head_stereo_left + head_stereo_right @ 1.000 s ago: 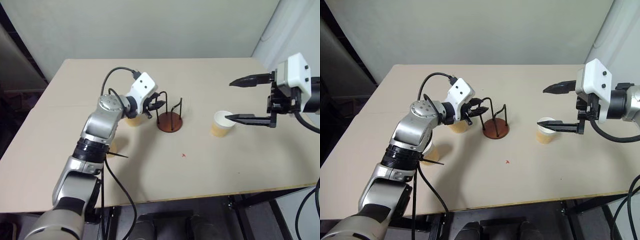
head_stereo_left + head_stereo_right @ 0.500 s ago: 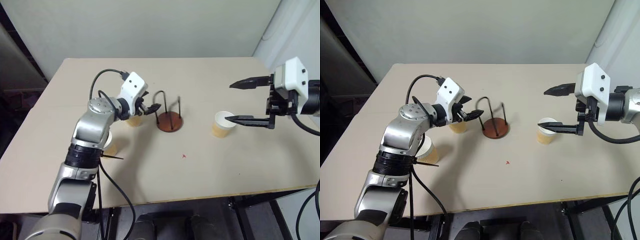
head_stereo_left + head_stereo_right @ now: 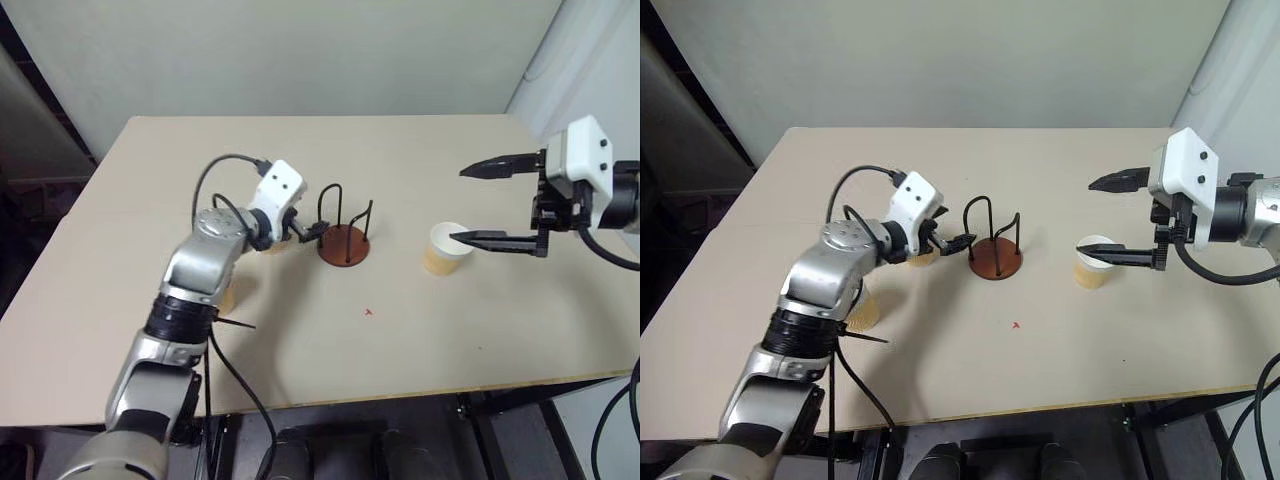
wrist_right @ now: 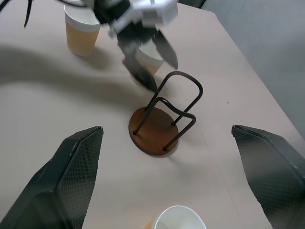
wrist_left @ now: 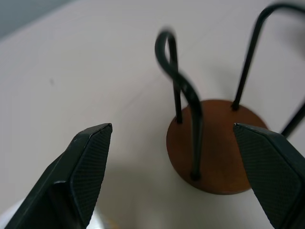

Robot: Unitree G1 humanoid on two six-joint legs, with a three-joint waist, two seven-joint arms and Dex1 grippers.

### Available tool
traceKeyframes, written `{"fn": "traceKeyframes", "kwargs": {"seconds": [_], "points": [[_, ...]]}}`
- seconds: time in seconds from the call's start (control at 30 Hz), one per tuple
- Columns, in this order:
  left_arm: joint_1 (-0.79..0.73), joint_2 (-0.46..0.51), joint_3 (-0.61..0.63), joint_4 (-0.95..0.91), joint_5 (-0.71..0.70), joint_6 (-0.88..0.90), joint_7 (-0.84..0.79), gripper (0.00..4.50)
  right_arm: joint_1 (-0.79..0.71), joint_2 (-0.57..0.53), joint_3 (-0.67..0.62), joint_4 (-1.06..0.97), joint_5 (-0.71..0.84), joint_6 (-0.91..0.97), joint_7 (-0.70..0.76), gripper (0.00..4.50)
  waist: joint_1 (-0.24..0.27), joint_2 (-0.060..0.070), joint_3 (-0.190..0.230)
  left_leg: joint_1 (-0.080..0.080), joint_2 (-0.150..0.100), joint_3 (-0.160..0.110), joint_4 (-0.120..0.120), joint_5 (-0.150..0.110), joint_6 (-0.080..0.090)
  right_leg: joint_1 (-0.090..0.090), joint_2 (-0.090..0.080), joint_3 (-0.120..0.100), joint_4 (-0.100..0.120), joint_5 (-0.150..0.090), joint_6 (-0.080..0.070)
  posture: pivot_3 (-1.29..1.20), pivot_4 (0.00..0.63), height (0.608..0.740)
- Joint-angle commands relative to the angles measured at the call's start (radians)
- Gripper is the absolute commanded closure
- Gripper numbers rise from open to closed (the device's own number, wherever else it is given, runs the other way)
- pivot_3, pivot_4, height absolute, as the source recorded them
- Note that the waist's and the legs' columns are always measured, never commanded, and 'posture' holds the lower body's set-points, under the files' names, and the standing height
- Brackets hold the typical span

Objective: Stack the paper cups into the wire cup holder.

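Observation:
The wire cup holder (image 3: 343, 245), a reddish-brown disc with black wire loops, stands empty mid-table. My left gripper (image 3: 308, 232) is open and empty, low over the table just left of the holder, its fingers (image 5: 88, 164) pointing at the base (image 5: 217, 160). One paper cup (image 3: 923, 257) stands right behind that gripper. A second paper cup (image 3: 865, 308) is half hidden under my left forearm. The third paper cup (image 3: 443, 249) stands to the right of the holder. My right gripper (image 3: 458, 203) hangs open above it, lower finger over its rim, holding nothing.
The beige table (image 3: 400, 330) ends in a front edge close to me, with a small red mark (image 3: 367, 311) on it. A pale wall stands behind the table, and a black cable loops over my left wrist (image 3: 225, 165).
My left gripper opened, drew back from the holder's wires, then sank lower beside the base. The holder's loops have turned slightly. My right gripper stayed put.

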Motion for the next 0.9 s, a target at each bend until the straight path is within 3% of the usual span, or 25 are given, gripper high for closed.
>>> {"fn": "traceKeyframes", "kwargs": {"seconds": [0.03, 0.07, 0.4, 0.67, 0.9], "points": [[-0.056, -0.042, -0.003, 0.024, 0.014, -0.061, 0.019, 0.52, -0.018, -0.008, -0.015, -0.014, -0.004, -0.01, -0.012, 0.0, 0.0, 0.0, 0.0, 0.0, 0.0, 0.0, 0.0, 0.0, 0.0, 0.0, 0.0, 0.0, 0.0, 0.001, 0.002, 0.0, 0.15, 0.74], [-0.06, -0.052, -0.007, 0.028, 0.011, -0.066, 0.009, 0.69, -0.016, -0.011, -0.017, -0.018, -0.004, -0.007, -0.014, 0.0, 0.0, 0.0, 0.0, 0.0, 0.0, 0.0, 0.0, 0.0, 0.0, 0.0, 0.0, 0.0, 0.0, 0.001, 0.002, 0.0, 0.15, 0.74], [-0.051, -0.04, 0.006, -0.048, -0.048, -0.052, -0.107, 4.32, 0.013, -0.043, -0.037, -0.04, 0.02, 0.019, -0.001, 0.0, 0.0, 0.0, 0.0, 0.0, 0.0, 0.002, 0.0, 0.0, -0.002, 0.0, 0.0, 0.0, -0.001, 0.0, 0.005, 0.0, 0.15, 0.74], [0.024, 0.057, -0.069, -0.274, -0.21, -0.106, -0.455, 4.47, 0.061, -0.075, -0.07, -0.101, 0.099, 0.049, 0.052, 0.0, 0.001, 0.0, 0.0, -0.001, 0.0, 0.004, 0.0, -0.001, -0.002, 0.0, 0.0, 0.0, -0.001, -0.001, 0.005, 0.0, 0.15, 0.74], [0.029, 0.085, -0.187, -0.227, -0.17, -0.261, -0.622, 4.47, 0.173, -0.073, -0.115, -0.243, 0.161, 0.126, -0.017, 0.0, 0.003, 0.0, 0.0, -0.001, 0.0, 0.004, 0.002, -0.004, 0.002, 0.0, 0.0, 0.0, 0.0, -0.003, 0.003, 0.0, 0.15, 0.74]]}}
